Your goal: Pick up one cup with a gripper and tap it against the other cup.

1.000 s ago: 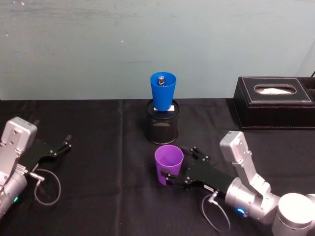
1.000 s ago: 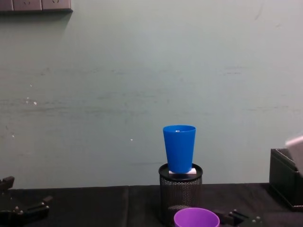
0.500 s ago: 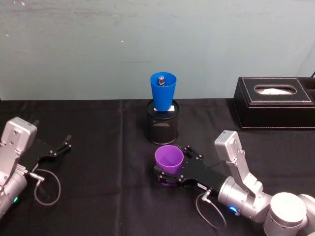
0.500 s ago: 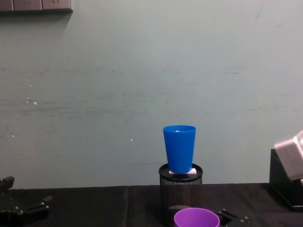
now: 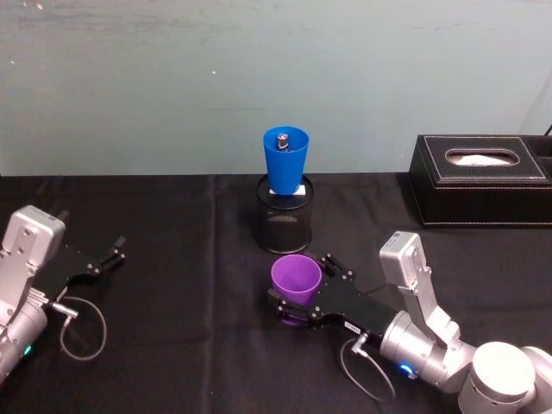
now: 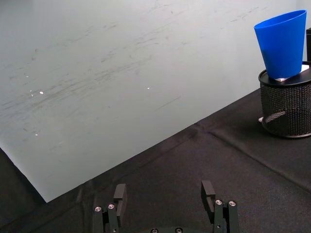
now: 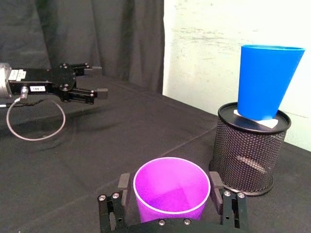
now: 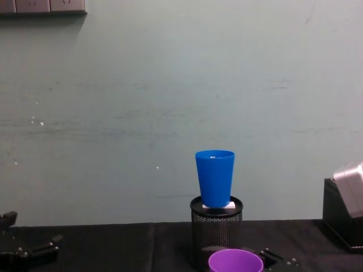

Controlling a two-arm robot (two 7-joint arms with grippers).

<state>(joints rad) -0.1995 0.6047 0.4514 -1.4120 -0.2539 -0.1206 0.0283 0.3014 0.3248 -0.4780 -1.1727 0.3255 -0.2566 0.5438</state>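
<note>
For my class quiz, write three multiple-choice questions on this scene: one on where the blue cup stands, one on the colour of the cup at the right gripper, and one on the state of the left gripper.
1. Where does the blue cup stand?
A) on a wooden shelf
B) on top of the black mesh holder
C) on a white plate

2. What colour is the cup at the right gripper?
A) purple
B) green
C) red

3. In what state is the left gripper?
A) shut on a spoon
B) shut on a pen
C) open and empty

Answers:
1 B, the head and chest views show it upright on the holder's top.
2 A, the purple cup sits within that gripper.
3 C, its fingers stand apart with nothing between them.
</note>
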